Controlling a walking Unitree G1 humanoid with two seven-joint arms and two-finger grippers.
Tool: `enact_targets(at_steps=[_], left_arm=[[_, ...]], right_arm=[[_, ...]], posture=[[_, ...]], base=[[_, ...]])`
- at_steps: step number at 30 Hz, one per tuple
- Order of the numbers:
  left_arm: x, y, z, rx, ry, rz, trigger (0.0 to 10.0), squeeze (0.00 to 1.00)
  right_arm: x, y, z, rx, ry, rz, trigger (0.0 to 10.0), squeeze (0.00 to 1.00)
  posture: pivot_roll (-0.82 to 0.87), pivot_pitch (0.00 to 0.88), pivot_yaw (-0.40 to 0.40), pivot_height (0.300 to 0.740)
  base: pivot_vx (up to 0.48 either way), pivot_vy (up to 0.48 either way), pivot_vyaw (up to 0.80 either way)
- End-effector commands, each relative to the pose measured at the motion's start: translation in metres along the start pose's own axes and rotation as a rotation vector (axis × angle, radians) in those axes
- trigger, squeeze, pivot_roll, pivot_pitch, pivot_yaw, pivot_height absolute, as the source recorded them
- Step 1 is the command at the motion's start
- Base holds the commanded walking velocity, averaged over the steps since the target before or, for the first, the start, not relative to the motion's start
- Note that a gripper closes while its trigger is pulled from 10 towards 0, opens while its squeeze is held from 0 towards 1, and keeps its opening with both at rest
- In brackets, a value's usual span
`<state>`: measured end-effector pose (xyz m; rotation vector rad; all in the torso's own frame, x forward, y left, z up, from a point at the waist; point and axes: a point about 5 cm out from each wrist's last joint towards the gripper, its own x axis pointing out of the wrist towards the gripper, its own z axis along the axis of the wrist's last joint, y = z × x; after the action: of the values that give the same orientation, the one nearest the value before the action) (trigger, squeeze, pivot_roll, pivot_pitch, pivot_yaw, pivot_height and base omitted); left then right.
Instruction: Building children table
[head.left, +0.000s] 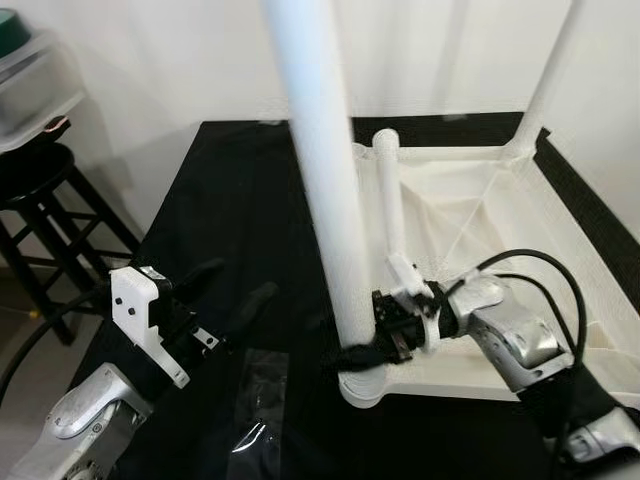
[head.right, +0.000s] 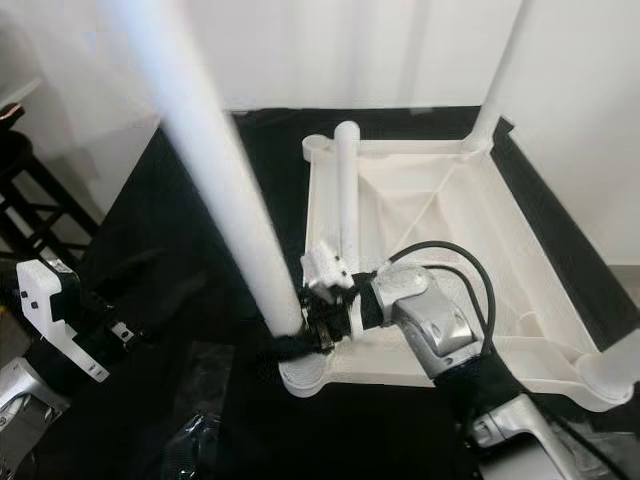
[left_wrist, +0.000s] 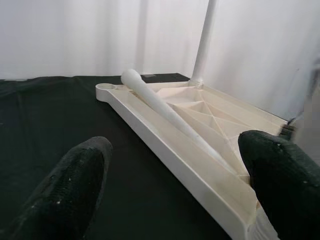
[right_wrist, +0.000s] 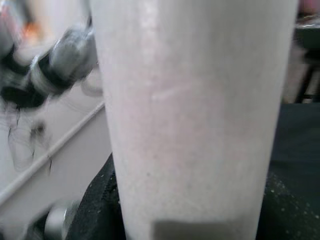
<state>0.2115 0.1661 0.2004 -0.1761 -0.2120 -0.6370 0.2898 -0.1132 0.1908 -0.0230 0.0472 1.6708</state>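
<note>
**White plastic tabletop upside down on black cloth, one leg gripped above a socket**

The tabletop (head.left: 560, 350) lies inverted on a matte black cloth (head.left: 240, 200); it is smooth off-white moulded plastic, square, with a raised rim and thin ribs running diagonally across its underside; round sockets sit at its corners. A thick, slightly tapering white leg (head.left: 325, 190) is held tilted in the air over the nearest corner socket; the right gripper (head.left: 362, 352) is clenched around this leg near its lower end, its black fingers wrapped on either side of the tube, whose faintly grainy surface shows close up in the right wrist view. A second leg (left_wrist: 165, 107), round-ended, lies loose and slanted across the ribbed underside; a third leg (head.left: 550, 75) stands in the far corner by the white wall (head.left: 160, 60).

The left gripper (head.left: 235, 300) hovers over the cloth just beside the tabletop's edge, released, its two padded fingers (left_wrist: 80, 180) well apart with nothing between them; bare cloth stretches ahead of it. A crinkled clear plastic bag (head.left: 255, 415) lies on the cloth near it. Beyond the cloth's edge stand a dark wooden stool (head.left: 45, 215) and a translucent storage bin (head.left: 35, 85).
</note>
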Motion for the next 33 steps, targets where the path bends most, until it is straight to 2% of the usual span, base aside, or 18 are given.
enact_targets(at_steps=[1, 6, 10, 15, 20, 23, 26, 31, 33], left_arm=[[-0.003, -0.001, -0.005, 0.008, 0.024, 0.001, 10.0, 0.0], [-0.006, -0.002, -0.015, 0.034, 0.081, 0.003, 10.0, 0.0], [-0.008, -0.002, -0.026, 0.059, 0.136, 0.03, 10.0, 0.0], [-0.006, 0.002, -0.037, 0.068, 0.148, 0.151, 10.0, 0.0], [-0.009, 0.007, -0.043, 0.071, 0.143, 0.246, 10.0, 0.0], [-0.009, 0.007, -0.043, 0.071, 0.143, 0.246, 10.0, 0.0], [-0.012, 0.013, -0.041, 0.086, 0.133, 0.301, 10.0, 0.0], [-0.014, 0.015, -0.042, 0.087, 0.136, 0.323, 10.0, 0.0], [-0.017, 0.015, -0.045, 0.071, 0.142, 0.342, 10.0, 0.0]], right_arm=[[0.003, -0.003, 0.011, 0.015, -0.103, -0.008, 10.0, 0.0], [0.0, -0.004, 0.009, 0.031, -0.126, -0.01, 10.0, 0.0], [0.001, -0.011, 0.006, 0.039, -0.124, -0.06, 10.0, 0.0], [0.007, -0.019, 0.015, -0.002, -0.151, -0.129, 10.0, 0.0], [0.015, -0.017, 0.017, -0.039, -0.12, -0.118, 10.0, 0.0], [0.015, -0.017, 0.017, -0.039, -0.12, -0.118, 10.0, 0.0], [0.023, -0.013, 0.012, -0.061, -0.072, -0.08, 10.0, 0.0], [0.027, -0.01, 0.01, -0.064, -0.07, -0.055, 10.0, 0.0], [0.03, -0.008, 0.01, -0.059, -0.08, -0.039, 10.0, 0.0]], posture=[[0.03, 0.12, 0.042, 0.74], [0.03, 0.125, 0.045, 0.74], [0.03, 0.131, 0.047, 0.74], [0.02, 0.141, 0.039, 0.74], [0.02, 0.142, 0.04, 0.74], [0.02, 0.142, 0.04, 0.74], [0.02, 0.141, 0.04, 0.74], [0.02, 0.142, 0.04, 0.74], [0.02, 0.144, 0.039, 0.74]], base=[[0.0, 0.0, 0.0], [0.0, 0.0, 0.0], [0.0, 0.0, 0.0], [0.0, 0.0, 0.0], [0.0, 0.0, 0.0], [0.0, 0.0, 0.0], [0.0, 0.0, 0.0], [0.0, 0.0, 0.0], [0.0, 0.0, 0.8]])
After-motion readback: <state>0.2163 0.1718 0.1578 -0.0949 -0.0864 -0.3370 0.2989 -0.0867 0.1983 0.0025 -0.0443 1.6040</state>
